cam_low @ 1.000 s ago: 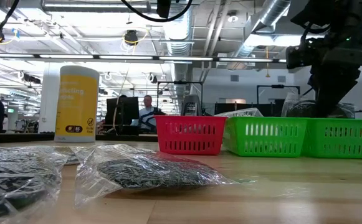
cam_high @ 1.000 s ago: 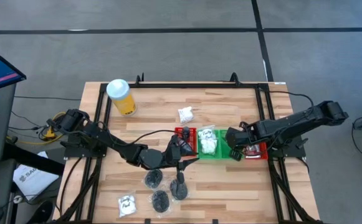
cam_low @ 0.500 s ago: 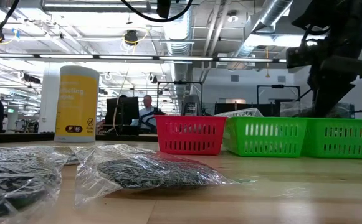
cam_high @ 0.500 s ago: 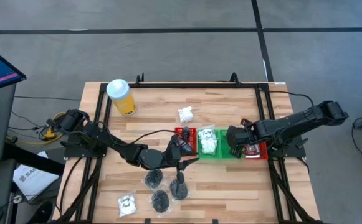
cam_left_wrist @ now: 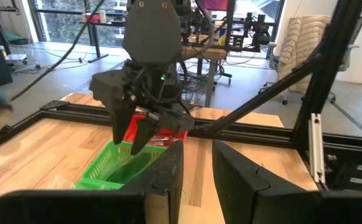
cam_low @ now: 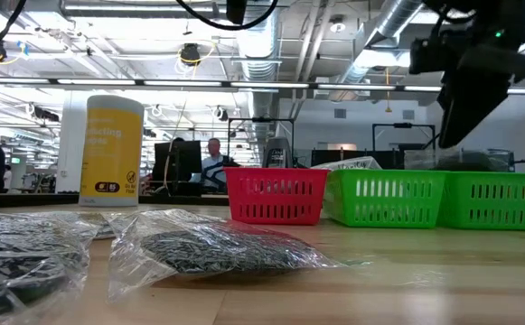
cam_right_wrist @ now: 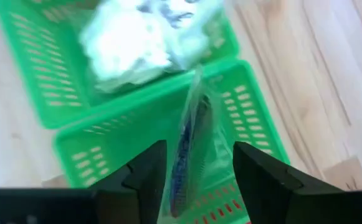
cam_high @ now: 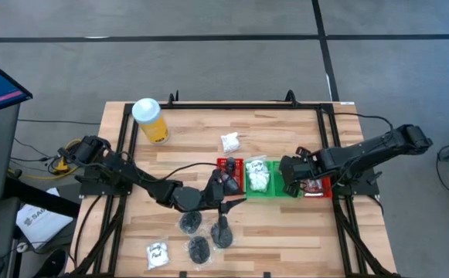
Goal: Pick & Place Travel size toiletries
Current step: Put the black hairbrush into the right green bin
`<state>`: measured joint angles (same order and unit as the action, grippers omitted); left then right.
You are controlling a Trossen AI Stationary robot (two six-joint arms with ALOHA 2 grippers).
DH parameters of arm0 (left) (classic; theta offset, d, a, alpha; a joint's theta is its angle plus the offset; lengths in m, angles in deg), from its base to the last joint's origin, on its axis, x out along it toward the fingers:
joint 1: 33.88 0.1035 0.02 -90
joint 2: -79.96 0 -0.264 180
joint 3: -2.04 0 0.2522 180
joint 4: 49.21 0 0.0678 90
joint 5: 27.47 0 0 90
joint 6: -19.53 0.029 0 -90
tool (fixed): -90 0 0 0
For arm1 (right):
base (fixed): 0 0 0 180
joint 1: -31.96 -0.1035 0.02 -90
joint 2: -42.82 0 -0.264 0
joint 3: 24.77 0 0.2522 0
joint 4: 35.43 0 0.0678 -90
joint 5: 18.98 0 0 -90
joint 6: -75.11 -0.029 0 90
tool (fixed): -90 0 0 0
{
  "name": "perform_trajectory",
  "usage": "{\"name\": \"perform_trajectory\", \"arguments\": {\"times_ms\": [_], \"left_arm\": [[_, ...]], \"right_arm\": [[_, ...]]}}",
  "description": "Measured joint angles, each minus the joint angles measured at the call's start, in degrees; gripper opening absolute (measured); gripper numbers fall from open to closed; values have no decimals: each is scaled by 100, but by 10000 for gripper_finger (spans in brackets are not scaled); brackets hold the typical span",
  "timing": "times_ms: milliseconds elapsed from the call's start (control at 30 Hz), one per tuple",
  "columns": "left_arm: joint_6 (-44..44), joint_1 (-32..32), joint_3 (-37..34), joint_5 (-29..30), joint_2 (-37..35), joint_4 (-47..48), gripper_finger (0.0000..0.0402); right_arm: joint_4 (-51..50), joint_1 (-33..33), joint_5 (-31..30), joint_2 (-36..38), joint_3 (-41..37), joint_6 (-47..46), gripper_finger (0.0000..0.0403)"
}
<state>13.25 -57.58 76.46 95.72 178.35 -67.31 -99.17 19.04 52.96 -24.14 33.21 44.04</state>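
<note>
High view shows the right end effector [cam_high: 289,179] over the right-hand green basket [cam_high: 291,192], with the left end effector [cam_high: 222,193] waiting near the red basket [cam_high: 226,164] at mid-table. Seen from the right wrist, the right fingers [cam_right_wrist: 146,171] stand spread, and a clear bag of dark pieces [cam_right_wrist: 190,134] hangs on edge between them, partly down in the green basket; whether either pad touches it I cannot tell, since that view is blurred. The left end effector's fingers stand a narrow gap apart with nothing between them.

To finish this release well, the arm should lift straight up, fingers wide, so the bag drops flat inside the basket walls rather than catching a rim.

White sachets [cam_high: 259,178] already fill the neighbouring green basket. Another sachet [cam_high: 229,142] lies on the table [cam_high: 286,232] behind the baskets, one more [cam_high: 157,253] near the front edge, and three dark bags [cam_high: 192,222] sit beside it, all unsorted.

Against a second ago, the right end effector has risen clear above the basket tops in the low view and its fingers have parted; the left arm and the loose items have not moved.
</note>
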Motion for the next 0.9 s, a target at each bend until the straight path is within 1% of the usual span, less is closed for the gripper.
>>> {"name": "perform_trajectory", "arguments": {"times_ms": [133,233,400,567,667,800,900], "left_arm": [[0,-137,0,-3,0,110,77],[0,-249,0,-3,2,275,77],[-23,-434,0,-2,2,597,77],[-304,-647,0,-2,2,890,77],[-864,-759,0,-45,2,1433,77],[-1909,-843,-1,-548,2,2392,77],[-2608,-863,-7,-817,2,2783,77]], "right_arm": [[20,-295,6,-2,149,-24,173],[249,-576,10,-2,214,-28,170],[908,-1071,22,-2,244,-44,169],[1645,-1532,67,-76,244,-42,170],[1888,-1759,65,-83,244,-44,168],[2086,-1964,65,-85,244,-44,164],[2168,-2064,65,-85,242,-42,161]]}}
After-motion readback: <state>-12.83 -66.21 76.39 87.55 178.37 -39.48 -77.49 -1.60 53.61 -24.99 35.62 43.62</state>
